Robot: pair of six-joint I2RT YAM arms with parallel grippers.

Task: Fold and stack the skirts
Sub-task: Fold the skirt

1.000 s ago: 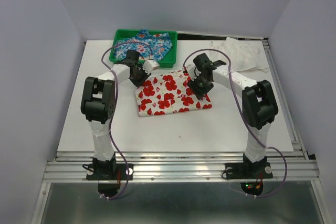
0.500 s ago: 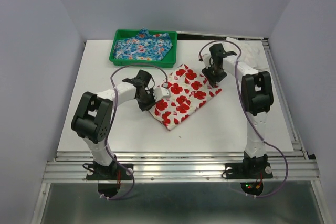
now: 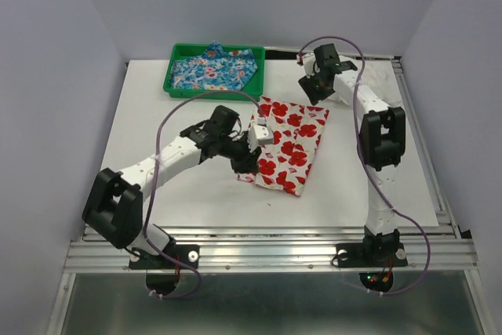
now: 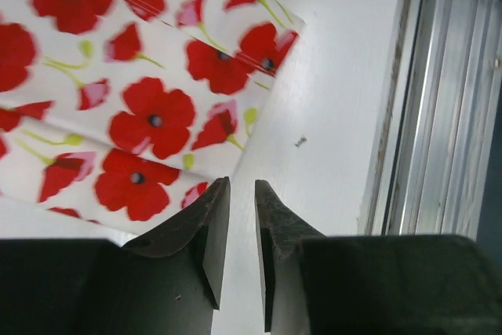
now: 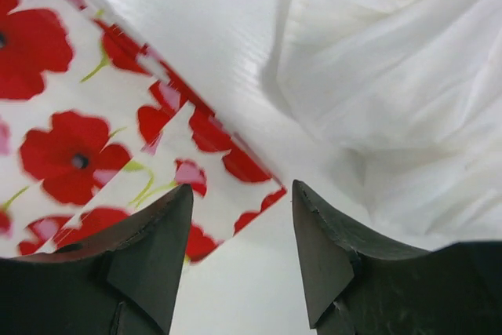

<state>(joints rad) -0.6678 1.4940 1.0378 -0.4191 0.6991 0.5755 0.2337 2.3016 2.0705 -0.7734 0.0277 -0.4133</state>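
The white skirt with red flowers (image 3: 292, 140) lies folded flat on the table, turned at a slant. It also shows in the left wrist view (image 4: 118, 76) and the right wrist view (image 5: 70, 123). My left gripper (image 3: 249, 164) (image 4: 241, 182) is at the skirt's near-left corner, jaws a narrow slit apart with nothing between them. My right gripper (image 3: 311, 93) (image 5: 241, 187) is open and empty over the skirt's far corner. The blue skirt with small flowers (image 3: 216, 68) lies crumpled in the green tray (image 3: 168, 86).
A loose white cloth (image 3: 369, 78) (image 5: 392, 76) lies at the back right, close to the right gripper. The table's metal rail edge (image 4: 439, 115) shows just beyond the left gripper. The tray stands at the back left.
The red-flowered skirt has been swung round from lying across the table to slanting toward the near side. The left gripper moved nearer and rightward; the right gripper moved back toward the far right.
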